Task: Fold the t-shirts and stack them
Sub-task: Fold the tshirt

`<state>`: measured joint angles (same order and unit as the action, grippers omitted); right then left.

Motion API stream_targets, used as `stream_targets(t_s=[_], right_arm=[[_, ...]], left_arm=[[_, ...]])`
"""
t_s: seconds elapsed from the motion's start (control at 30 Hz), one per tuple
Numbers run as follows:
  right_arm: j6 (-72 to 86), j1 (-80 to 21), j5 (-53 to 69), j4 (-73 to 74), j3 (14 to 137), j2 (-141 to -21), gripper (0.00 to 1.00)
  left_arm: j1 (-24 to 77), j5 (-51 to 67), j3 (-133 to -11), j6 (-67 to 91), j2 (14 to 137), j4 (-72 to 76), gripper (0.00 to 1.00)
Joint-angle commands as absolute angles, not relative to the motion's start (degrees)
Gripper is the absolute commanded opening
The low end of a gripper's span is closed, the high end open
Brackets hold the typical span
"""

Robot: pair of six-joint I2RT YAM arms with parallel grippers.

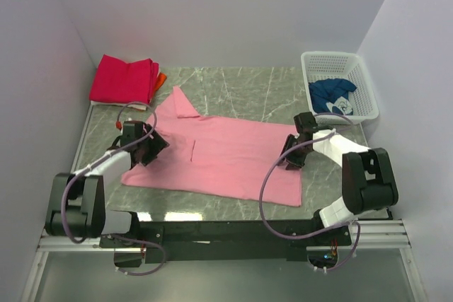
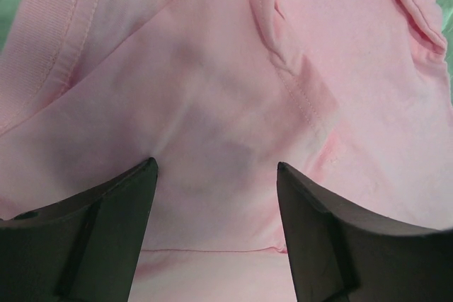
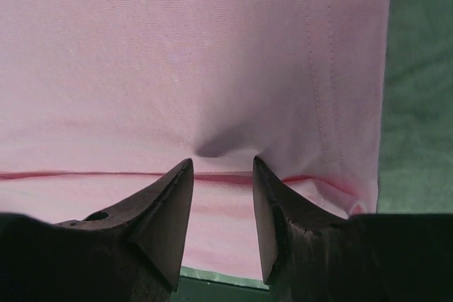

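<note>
A light pink t-shirt (image 1: 226, 153) lies spread across the middle of the table, its lower part folded over along a straight edge. My left gripper (image 1: 152, 148) is open and pressed down on the shirt's left side near the sleeve; the left wrist view shows its jaws wide apart (image 2: 216, 164) over pink cloth (image 2: 212, 68). My right gripper (image 1: 291, 157) sits on the shirt's right side. Its jaws (image 3: 223, 163) are narrowly open at the fold edge, where the cloth (image 3: 177, 54) puckers. A folded magenta-red shirt (image 1: 124, 79) lies back left on an orange one (image 1: 161, 78).
A white mesh basket (image 1: 333, 56) at the back right holds a dark blue shirt with white print (image 1: 331, 93). The table is green marble (image 1: 241, 90); bare table also shows right of the shirt's hem (image 3: 417, 68). White walls enclose three sides.
</note>
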<state>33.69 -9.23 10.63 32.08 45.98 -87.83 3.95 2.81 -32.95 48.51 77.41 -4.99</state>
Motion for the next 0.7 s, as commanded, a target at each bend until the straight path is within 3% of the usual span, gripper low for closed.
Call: stream_targets(t_s=[0.0,0.33,0.67], right_arm=[[34.01,-9.41,8.00,37.97,40.79,-84.92,0.47],[34.01,-9.40,7.56,39.29,39.55,-79.98,0.47],[33.57,-9.49,5.01,46.93,50.61,-76.91,0.48]], left_arm=[[3.87,0.18,-27.52,51.06,72.88,-14.06,0.75],[3.96,0.61,-24.34,50.63,57.93,-21.00,0.77],[4.04,0.18,-37.96,47.03,56.07,-27.07,0.80]])
